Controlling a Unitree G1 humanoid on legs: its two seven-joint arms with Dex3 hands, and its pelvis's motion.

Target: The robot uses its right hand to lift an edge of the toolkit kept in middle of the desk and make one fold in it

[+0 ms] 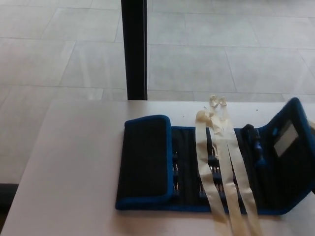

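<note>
The toolkit [187, 169] is a black fabric roll with blue edging, lying across the white desk [74, 172]. Its left flap [145, 160] lies folded flat over the tools. Its right flap [290, 147], with a white label on the inside, stands raised and tilted inward at the picture's right edge. Three cream ribbon ties [221, 162] run down over the middle of the kit. A black and blue tool [256, 145] sits in the pockets near the raised flap. Neither hand shows in the head view, and whatever holds the flap up is outside the picture.
A black vertical post [134, 49] stands behind the desk's far edge. Grey tiled floor [221, 54] lies beyond. The desk's left part is bare white surface.
</note>
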